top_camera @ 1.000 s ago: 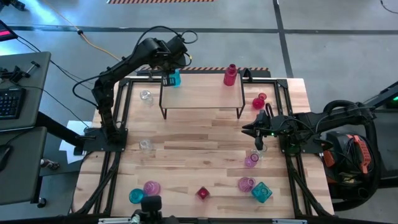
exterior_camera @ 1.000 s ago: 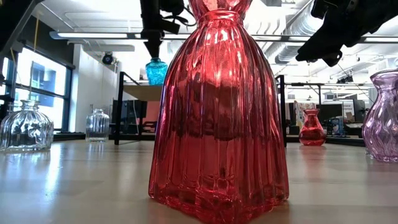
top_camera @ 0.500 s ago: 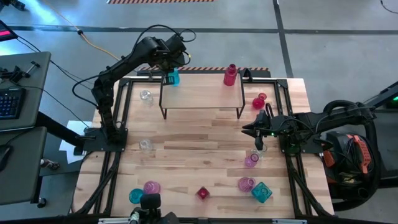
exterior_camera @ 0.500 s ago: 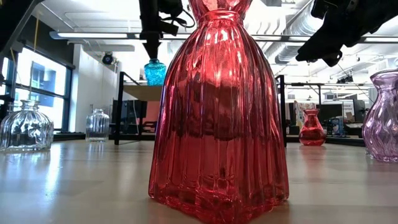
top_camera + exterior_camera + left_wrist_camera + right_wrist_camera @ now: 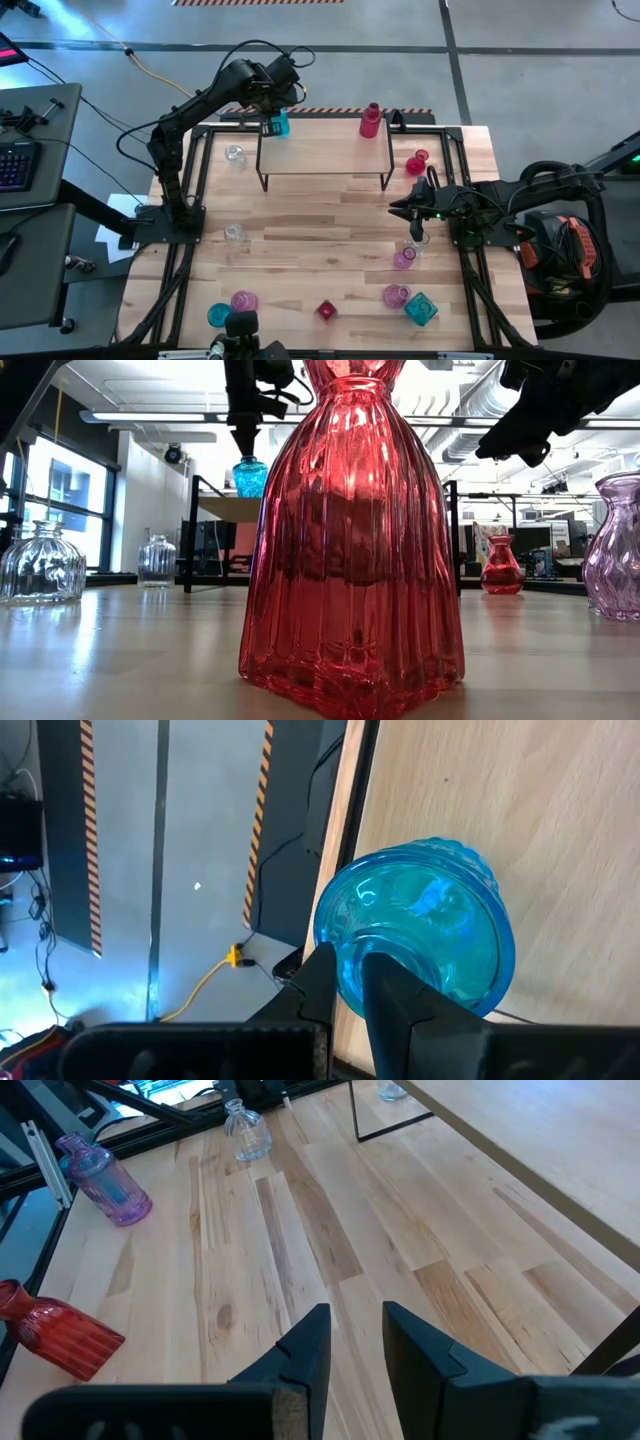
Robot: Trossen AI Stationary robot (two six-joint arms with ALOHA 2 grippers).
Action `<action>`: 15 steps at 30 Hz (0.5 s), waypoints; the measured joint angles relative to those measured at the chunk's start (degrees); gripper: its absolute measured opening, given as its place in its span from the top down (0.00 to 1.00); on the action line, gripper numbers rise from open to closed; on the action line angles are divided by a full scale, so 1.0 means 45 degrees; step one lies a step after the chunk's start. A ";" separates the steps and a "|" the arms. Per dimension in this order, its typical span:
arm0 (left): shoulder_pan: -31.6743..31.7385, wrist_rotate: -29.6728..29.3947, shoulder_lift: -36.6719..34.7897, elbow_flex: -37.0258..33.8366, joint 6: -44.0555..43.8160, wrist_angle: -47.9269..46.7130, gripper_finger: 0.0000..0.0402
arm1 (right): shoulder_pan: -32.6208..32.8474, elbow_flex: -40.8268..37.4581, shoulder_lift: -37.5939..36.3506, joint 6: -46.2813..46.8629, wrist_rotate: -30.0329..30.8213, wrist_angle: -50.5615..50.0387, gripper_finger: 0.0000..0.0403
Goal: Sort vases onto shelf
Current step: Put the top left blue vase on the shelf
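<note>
A teal-blue vase (image 5: 281,125) (image 5: 415,935) stands on the far left corner of the shelf (image 5: 325,150), a low light wood top on black legs. My left gripper (image 5: 271,126) (image 5: 350,978) comes down on it from above and is shut on it. A pink-red vase (image 5: 371,120) stands at the shelf's far right corner. My right gripper (image 5: 398,209) (image 5: 355,1342) hovers open over the table on the right, in front of the shelf, with nothing between its fingers. My left gripper pinches the rim of the teal vase's mouth (image 5: 347,975), one finger (image 5: 385,995) toward the inside and the other outside. The fingers slant steeply down from above. The vase stands upright with its base on the shelf top (image 5: 225,508).
Loose vases stand on the slat table: clear ones (image 5: 235,153) (image 5: 234,234) at the left, red (image 5: 417,162) beside the shelf, pink (image 5: 403,259) under my right arm, and teal, pink and red ones (image 5: 326,310) along the near edge. The table's middle is bare wood.
</note>
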 joint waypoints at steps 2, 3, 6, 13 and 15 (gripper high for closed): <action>0.0000 0.0015 0.0000 0.0000 0.0005 0.0000 0.95 | 0.0000 0.0000 -0.0005 0.0000 0.0000 0.0001 0.82; 0.0000 0.0024 0.0000 0.0000 0.0000 0.0000 0.95 | 0.0000 0.0000 -0.0005 0.0000 0.0000 0.0003 0.82; 0.0000 0.0061 0.0000 0.0000 0.0000 0.0000 0.95 | 0.0000 0.0000 -0.0002 0.0001 0.0000 0.0002 0.82; 0.0000 -0.0018 0.0000 0.0000 -0.0005 0.0000 0.95 | 0.0000 0.0000 -0.0005 0.0000 0.0000 0.0000 0.82; 0.0000 -0.0124 0.0000 0.0000 -0.0097 -0.0005 0.95 | 0.0000 0.0000 -0.0005 0.0000 0.0000 0.0003 0.82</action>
